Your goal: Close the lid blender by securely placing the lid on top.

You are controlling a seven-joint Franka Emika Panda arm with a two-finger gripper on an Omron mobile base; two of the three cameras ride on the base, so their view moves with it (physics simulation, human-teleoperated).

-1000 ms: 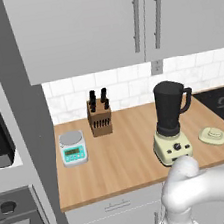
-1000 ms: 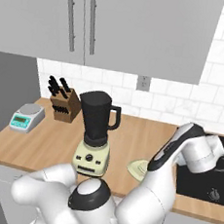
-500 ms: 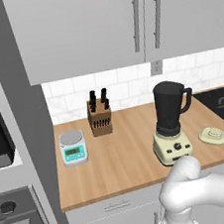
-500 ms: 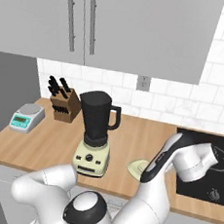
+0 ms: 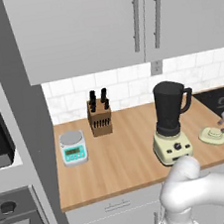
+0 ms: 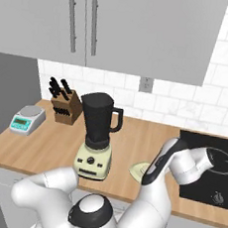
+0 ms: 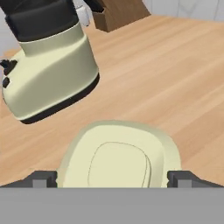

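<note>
- The lid (image 7: 120,159) lies flat on the wooden counter (image 5: 124,152), knob side up, its raised centre facing the hand camera; it is round, so no long axis stands out.
- The gripper (image 7: 112,178) is spread wide and holds nothing; its two dark fingertips (image 7: 40,178) stand on either side of the lid, near its edges. Whether they touch it cannot be told.
- The blender (image 5: 171,122) stands upright just beyond the gripper, jar mouth uncovered, handle toward the gripper's side. What the dark jar contains cannot be told.
- Farther off past the blender stand a knife block (image 5: 99,114) with dark handles pointing up, and a kitchen scale (image 5: 72,147).
</note>
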